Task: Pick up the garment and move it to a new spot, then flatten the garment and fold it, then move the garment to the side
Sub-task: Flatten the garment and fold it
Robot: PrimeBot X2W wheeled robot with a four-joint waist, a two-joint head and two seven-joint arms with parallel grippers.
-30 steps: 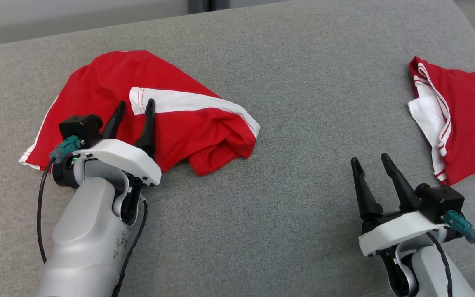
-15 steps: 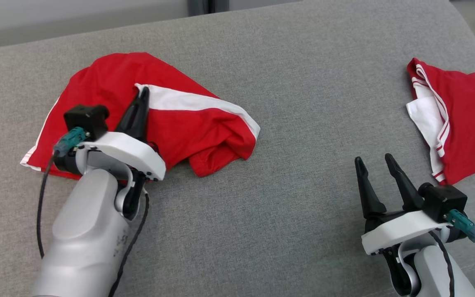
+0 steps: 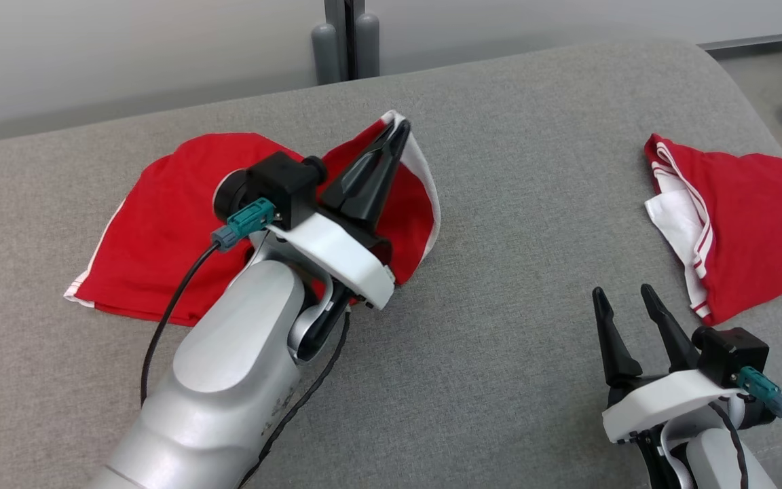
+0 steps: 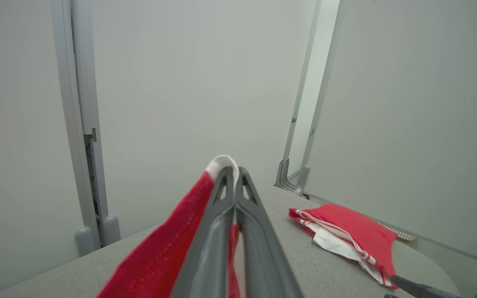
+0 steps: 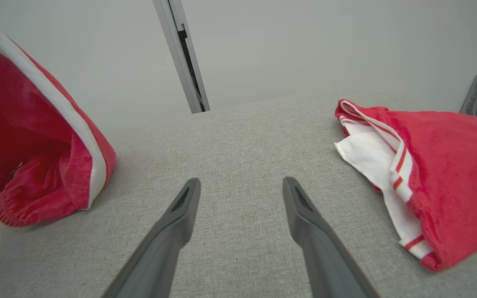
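While the left gripper (image 3: 396, 130) keeps the white-banded edge of the red fabric garment (image 3: 160, 221) pinched between its two dark fingers, we are in the first step of the task: picking the garment up so that it can go to a new spot. The fingers are pressed together on the cloth. The seized edge stands raised above the grey upholstered bench (image 3: 533, 170), but the larger part of the garment lies crumpled on the left part of the bench, close to its far edge.

The right gripper (image 3: 623, 292) hovers over the near right part of the bench with its fingers apart and nothing between them. Beyond it, at the right edge, lies a second red and white garment (image 3: 757, 217), loosely folded and well apart from the first one.

We judge that the lift is only partly done. The next move calls for raising the arm until the limp cloth hangs free of the bench, then carrying it toward the middle. The grip is on a thin hem only, so we think a slow and steady motion is safer, because dragging cloth could pull out of the fingers. The flattening afterwards will probably need the right gripper too.
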